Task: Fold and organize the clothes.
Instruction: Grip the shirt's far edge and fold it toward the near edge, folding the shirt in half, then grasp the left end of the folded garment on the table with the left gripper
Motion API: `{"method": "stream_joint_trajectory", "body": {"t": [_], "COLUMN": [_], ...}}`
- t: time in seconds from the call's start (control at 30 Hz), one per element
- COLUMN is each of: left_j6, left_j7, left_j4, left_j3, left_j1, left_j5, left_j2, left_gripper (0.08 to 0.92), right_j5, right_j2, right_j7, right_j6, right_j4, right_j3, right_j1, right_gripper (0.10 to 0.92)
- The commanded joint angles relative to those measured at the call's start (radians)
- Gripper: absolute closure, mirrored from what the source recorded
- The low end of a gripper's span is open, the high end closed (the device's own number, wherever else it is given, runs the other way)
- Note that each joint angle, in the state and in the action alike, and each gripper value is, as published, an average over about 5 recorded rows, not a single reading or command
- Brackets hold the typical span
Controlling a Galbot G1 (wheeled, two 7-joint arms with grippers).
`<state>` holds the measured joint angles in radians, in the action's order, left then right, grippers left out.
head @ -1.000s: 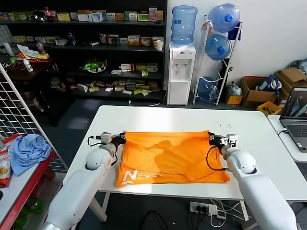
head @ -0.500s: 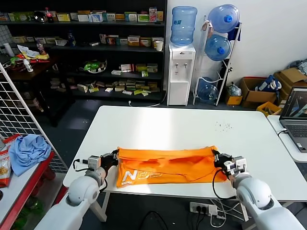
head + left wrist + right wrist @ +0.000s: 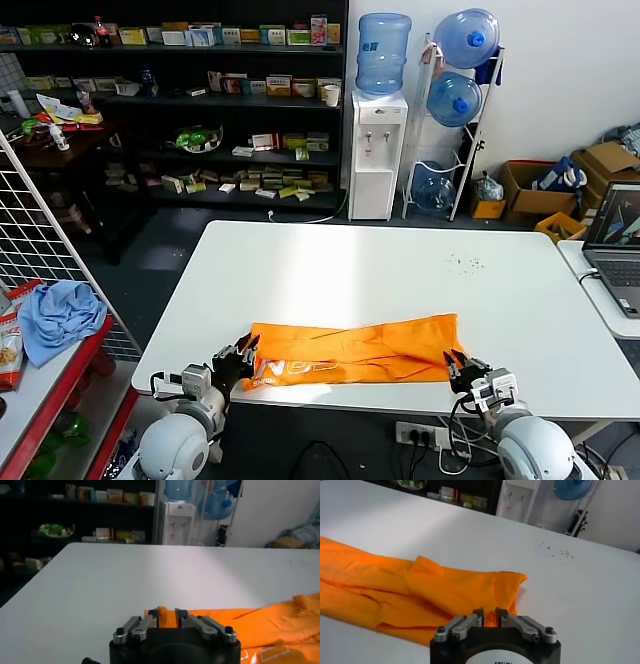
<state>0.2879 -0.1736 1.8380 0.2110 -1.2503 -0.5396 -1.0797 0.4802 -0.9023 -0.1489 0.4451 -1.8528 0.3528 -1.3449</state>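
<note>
The orange T-shirt [image 3: 350, 350] lies as a narrow folded band along the front edge of the white table [image 3: 350, 260], with white lettering [image 3: 290, 369] showing at its left end. My left gripper [image 3: 237, 360] is opening at the shirt's left end; the left wrist view shows orange fabric [image 3: 280, 622] between the fingertips of this gripper [image 3: 167, 614]. My right gripper [image 3: 457, 366] is opening at the shirt's right end; in the right wrist view the fabric [image 3: 395, 590] lies at the open fingertips [image 3: 489, 614].
A light blue cloth [image 3: 60, 315] lies on a red side table at the left beside a wire rack. A laptop [image 3: 615, 250] stands on a table at the right. Shelves and a water dispenser [image 3: 378, 150] stand behind.
Both grippers have pulled back to the table's front edge and are opening. The wide spread shirt is now a narrow folded band.
</note>
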Motion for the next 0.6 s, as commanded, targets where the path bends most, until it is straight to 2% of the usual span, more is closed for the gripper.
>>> {"method": "stream_joint_trajectory", "body": {"t": [0.03, 0.43, 0.6], "left_j6": [-0.100, 0.086, 0.111], "left_j7": [0.000, -0.038, -0.044], "left_j4": [0.001, -0.094, -0.124], "left_j3": [0.008, 0.011, 0.001], "left_j1": [-0.019, 0.021, 0.033], "left_j5": [-0.002, -0.174, -0.183], "left_j2": [-0.028, -0.057, -0.067], "left_gripper": [0.616, 0.270, 0.184], "right_j5": [-0.011, 0.015, 0.021], "right_j2": [0.003, 0.002, 0.003], "right_j7": [-0.022, -0.030, -0.028], "right_j6": [-0.004, 0.015, 0.015], "right_j4": [-0.030, -0.039, -0.036], "right_j3": [0.012, 0.002, 0.001], "right_j1": [-0.046, -0.015, -0.015], "right_gripper": [0.636, 0.290, 0.209]}}
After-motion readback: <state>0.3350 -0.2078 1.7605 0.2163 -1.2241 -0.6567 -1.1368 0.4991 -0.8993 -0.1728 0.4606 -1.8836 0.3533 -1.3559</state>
